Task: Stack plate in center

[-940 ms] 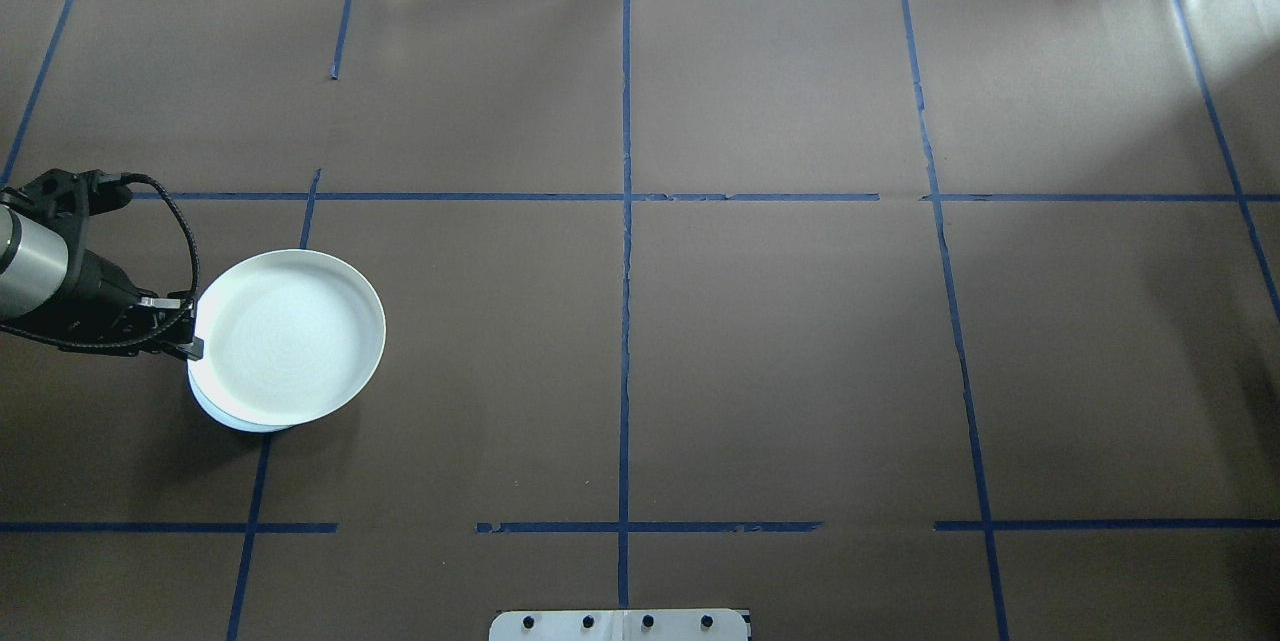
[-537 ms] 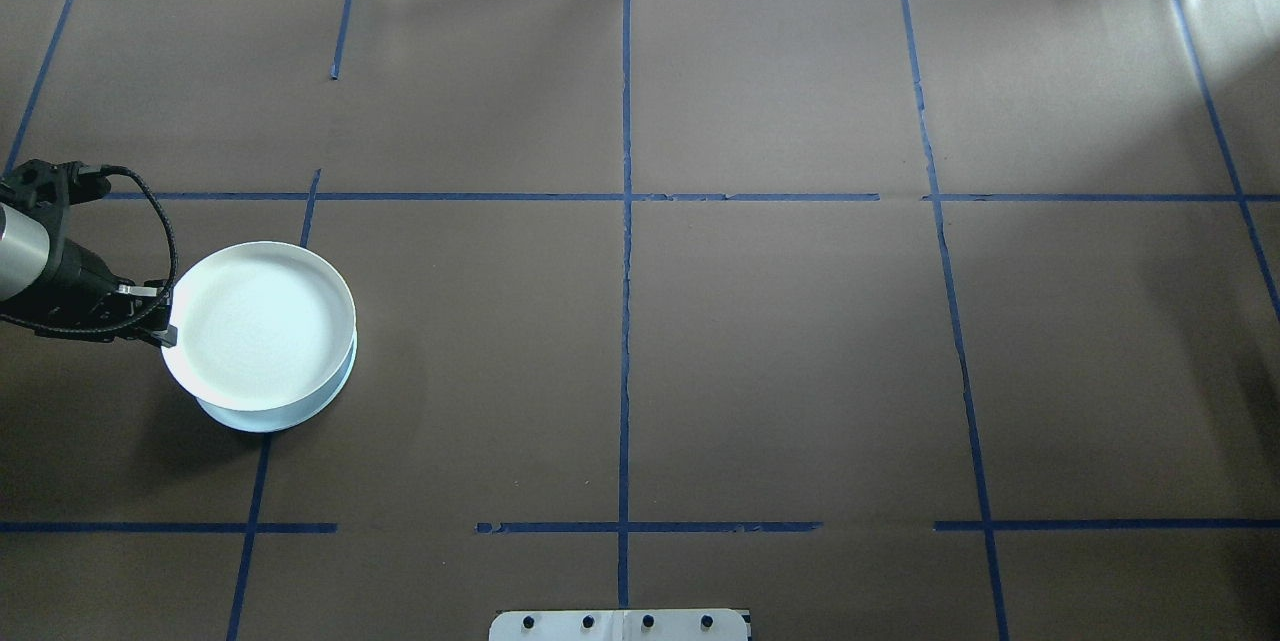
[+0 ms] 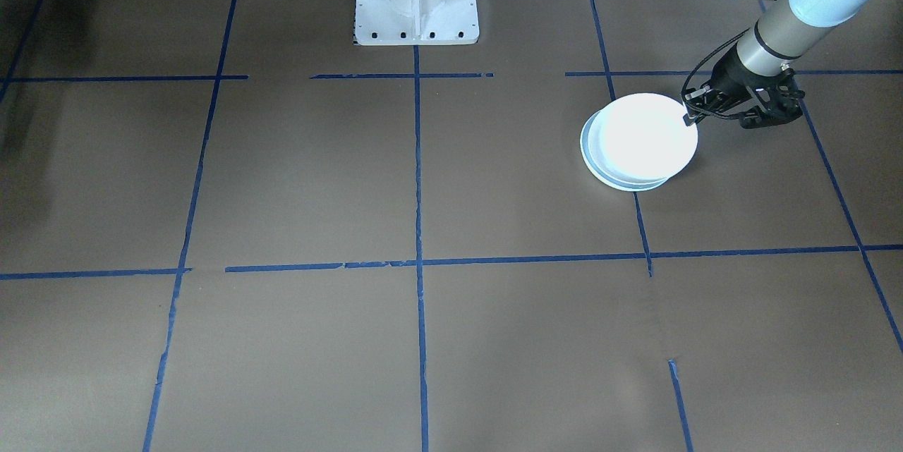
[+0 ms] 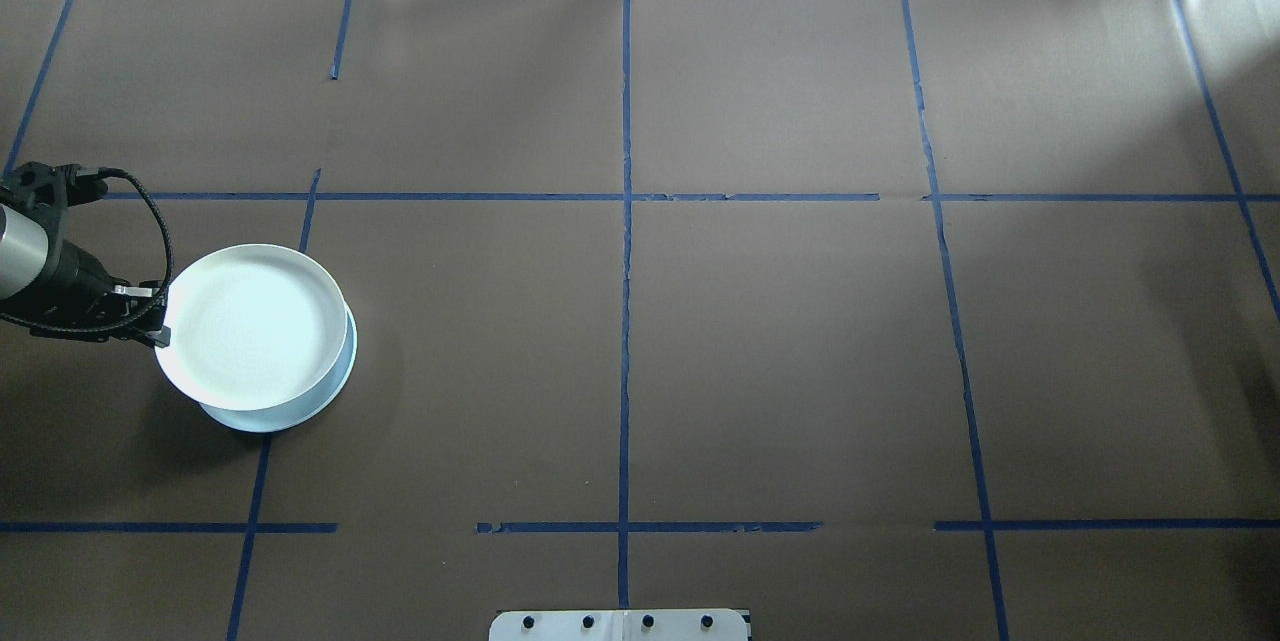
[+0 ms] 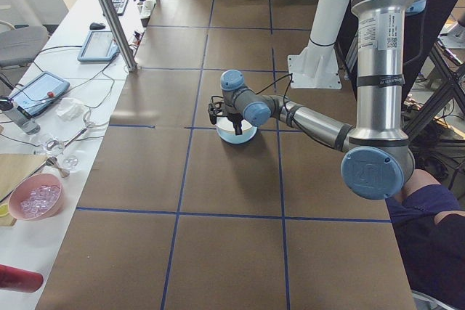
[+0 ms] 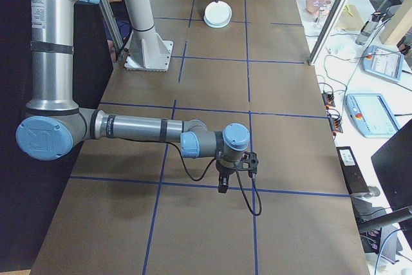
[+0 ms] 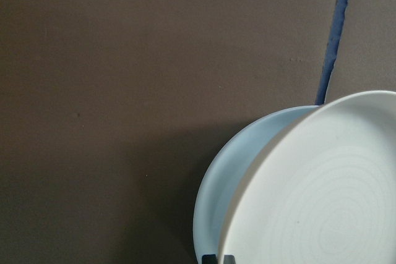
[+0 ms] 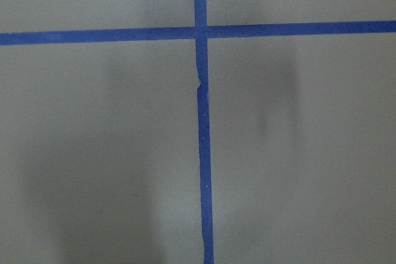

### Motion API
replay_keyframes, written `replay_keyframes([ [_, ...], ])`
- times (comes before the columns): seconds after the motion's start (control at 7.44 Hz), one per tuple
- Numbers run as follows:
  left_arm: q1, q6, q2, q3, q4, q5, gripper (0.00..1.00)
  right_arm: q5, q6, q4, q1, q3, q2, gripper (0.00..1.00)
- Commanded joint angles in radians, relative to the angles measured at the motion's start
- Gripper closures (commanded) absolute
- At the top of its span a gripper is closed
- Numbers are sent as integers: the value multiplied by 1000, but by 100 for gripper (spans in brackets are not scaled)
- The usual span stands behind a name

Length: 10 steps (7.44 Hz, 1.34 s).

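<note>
Brown table [image 4: 780, 341], blue tape grid [image 4: 625, 321]

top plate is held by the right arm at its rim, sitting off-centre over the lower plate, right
Not quite: the left arm holds it, not the right. In the overhead view the left gripper comes in from the left and has its jaws on the rim of the top plate, which sits off-centre over the lower plate.
</note>
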Motion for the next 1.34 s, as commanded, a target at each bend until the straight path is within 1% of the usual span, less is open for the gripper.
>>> replay_keyframes([
  [0.0, -34, 38, 4, -19, 12, 0, 0, 0, 0, 0, 0, 0, 0, 0],
  [0.13, -80, 105, 2, -26, 23, -2, 0, 0, 0, 0, 0, 2, 0, 0],
  [0.27, -96, 162, -1, -26, 26, 8, 0, 0, 0, 0, 0, 0, 0, 0],
  [0.4, -143, 228, -3, -23, 26, 18, 0, 0, 0, 0, 0, 0, 0, 0],
  [0.54, -256, 416, -3, -18, 49, 20, 0, 0, 0, 0, -2, 0, 0, 0],
  [0.67, -344, 566, -10, -17, 149, 21, 0, 0, 0, 0, 0, 2, 0, 0],
  [0.81, -436, 738, -15, 3, 206, 23, 0, 0, 0, 0, 0, 0, 0, 0],
  [0.94, -543, 881, -16, 61, 217, 14, 0, 0, 0, 0, 0, 0, 0, 0],
  [1.07, -644, 981, -18, 139, 254, 3, 0, 0, 0, 0, 0, 0, 0, 0],
  [1.21, -706, 1024, -16, 223, 254, -49, 0, 0, 0, 0, 0, 0, 0, 0],
])
